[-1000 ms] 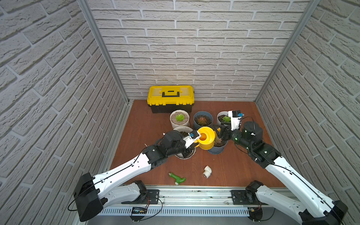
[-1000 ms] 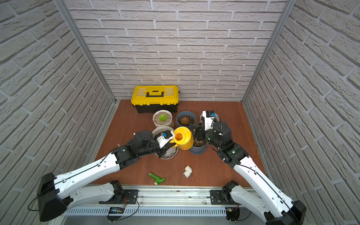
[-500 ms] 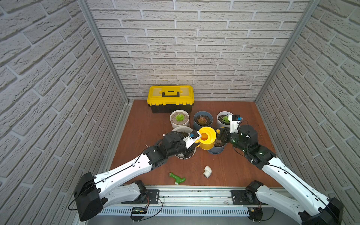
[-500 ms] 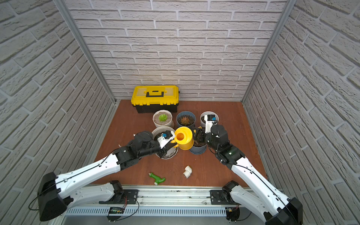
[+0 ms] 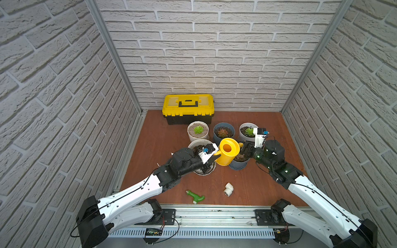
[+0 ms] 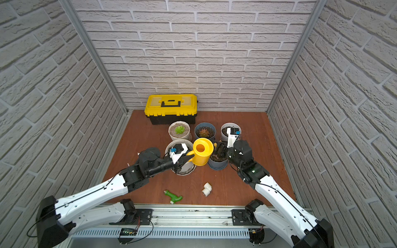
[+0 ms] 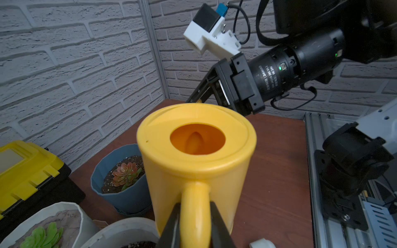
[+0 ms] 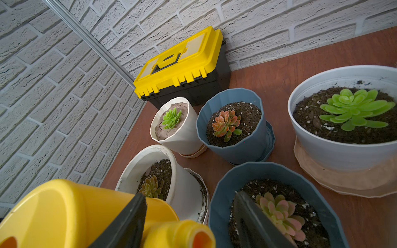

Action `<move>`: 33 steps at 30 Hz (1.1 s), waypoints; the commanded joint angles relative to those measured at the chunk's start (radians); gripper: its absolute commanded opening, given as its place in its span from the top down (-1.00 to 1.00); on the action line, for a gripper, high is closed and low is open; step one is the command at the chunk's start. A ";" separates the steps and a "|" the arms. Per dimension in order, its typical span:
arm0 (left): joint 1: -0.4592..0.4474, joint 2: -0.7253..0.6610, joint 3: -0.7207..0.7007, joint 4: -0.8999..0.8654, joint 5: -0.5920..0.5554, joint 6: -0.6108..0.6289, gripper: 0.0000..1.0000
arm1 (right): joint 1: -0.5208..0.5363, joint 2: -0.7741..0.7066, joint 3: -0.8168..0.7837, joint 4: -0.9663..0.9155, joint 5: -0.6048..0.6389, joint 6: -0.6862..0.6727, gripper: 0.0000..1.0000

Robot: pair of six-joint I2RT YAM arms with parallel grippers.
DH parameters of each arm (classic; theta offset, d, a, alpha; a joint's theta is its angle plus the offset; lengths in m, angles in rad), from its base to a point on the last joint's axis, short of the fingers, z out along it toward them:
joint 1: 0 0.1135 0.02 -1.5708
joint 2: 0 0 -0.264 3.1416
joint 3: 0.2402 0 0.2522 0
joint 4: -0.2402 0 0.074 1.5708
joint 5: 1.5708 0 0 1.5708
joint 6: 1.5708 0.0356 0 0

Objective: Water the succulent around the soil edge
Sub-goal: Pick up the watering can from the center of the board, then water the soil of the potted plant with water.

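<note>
Yellow-lidded toolbox at the back, lid down. Green plastic piece and white pipe elbow lie apart up front.

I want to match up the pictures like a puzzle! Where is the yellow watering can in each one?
In a top view: watering can just below the picture's middle.
In a top view: watering can just below the middle too.
Left wrist: watering can close up, handle clamped in the left end effector.
Right wrist: watering can nearest the camera, spout between the right end effector's open jaws.
Shared landmark: yellow toolbox against the back wall.
</note>
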 commanded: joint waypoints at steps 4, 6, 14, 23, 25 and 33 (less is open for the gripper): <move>0.002 -0.065 -0.016 0.279 -0.053 -0.025 1.00 | -0.014 0.029 -0.031 -0.031 0.029 -0.009 -0.39; 0.003 -0.070 -0.022 0.275 -0.064 -0.025 1.00 | -0.014 0.037 -0.018 -0.036 0.019 -0.021 -0.39; 0.006 -0.132 -0.068 0.277 -0.069 -0.047 1.00 | -0.014 -0.001 0.061 -0.102 0.005 -0.097 -0.45; 0.081 -0.299 -0.078 -0.019 -0.166 -0.064 1.00 | -0.014 -0.096 0.203 -0.228 -0.137 -0.270 -0.49; 0.083 -0.348 -0.076 -0.097 -0.213 -0.073 1.00 | -0.014 -0.143 0.188 -0.214 -0.153 -0.281 -0.51; 0.084 -0.462 0.008 -0.451 -0.374 -0.105 1.00 | -0.013 -0.280 0.023 -0.070 -0.200 -0.301 -0.80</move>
